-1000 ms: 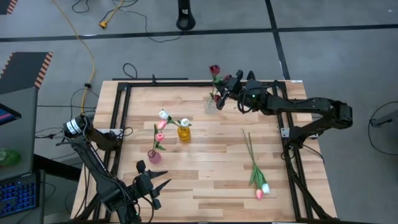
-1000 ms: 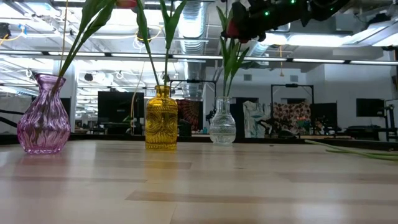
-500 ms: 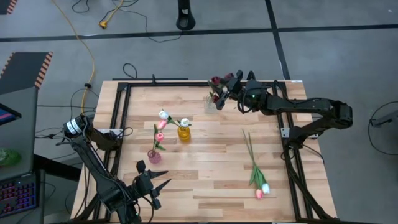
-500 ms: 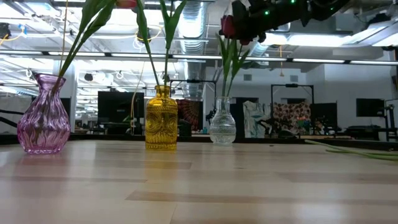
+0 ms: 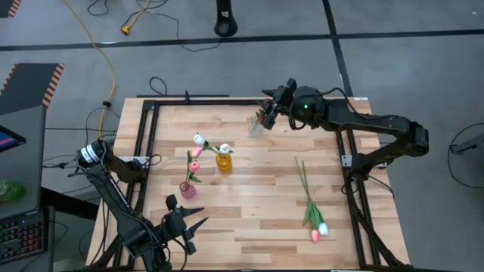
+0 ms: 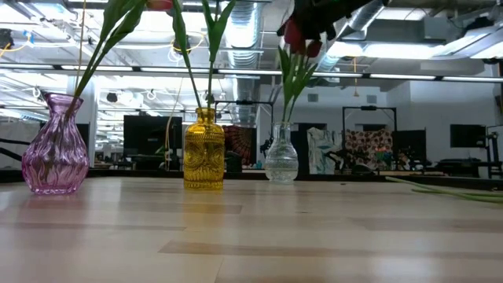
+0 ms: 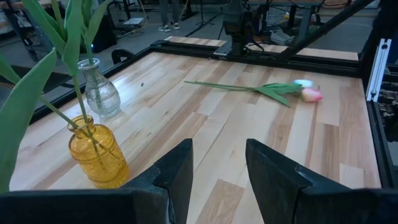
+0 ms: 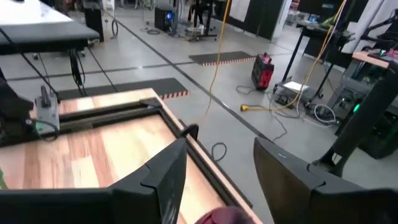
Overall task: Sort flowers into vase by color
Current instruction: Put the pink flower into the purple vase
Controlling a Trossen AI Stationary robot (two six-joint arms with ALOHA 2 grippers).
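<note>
A clear glass vase (image 5: 255, 127) stands at the table's far middle with dark red tulips (image 6: 294, 34) upright in it. My right gripper (image 5: 271, 102) is open just above and beside their heads; one dark red head (image 8: 221, 216) shows low between its fingers. A yellow vase (image 5: 224, 162) holds white tulips (image 5: 199, 139). A purple vase (image 5: 187, 190) holds a pink tulip (image 5: 194, 166). A pink tulip (image 5: 315, 236) and a white tulip (image 5: 323, 228) lie flat on the table at the near right. My left gripper (image 5: 190, 224) is open and empty at the near left. My right gripper's open fingers (image 8: 163, 177) stand on either side of a dark red tulip head (image 8: 221, 216). I cannot tell whether they touch it.
A black frame (image 5: 147, 143) runs round the tabletop. The three vases stand in a slanted row from near left to far middle, with bare wood (image 5: 257, 196) between them and the lying tulips. The left wrist view shows the yellow vase (image 7: 99, 158) close ahead.
My right gripper has stayed about where it was. The dark red tulip whose head leaned toward the far edge has swung upright over the clear vase, its stem staying in the vase.
</note>
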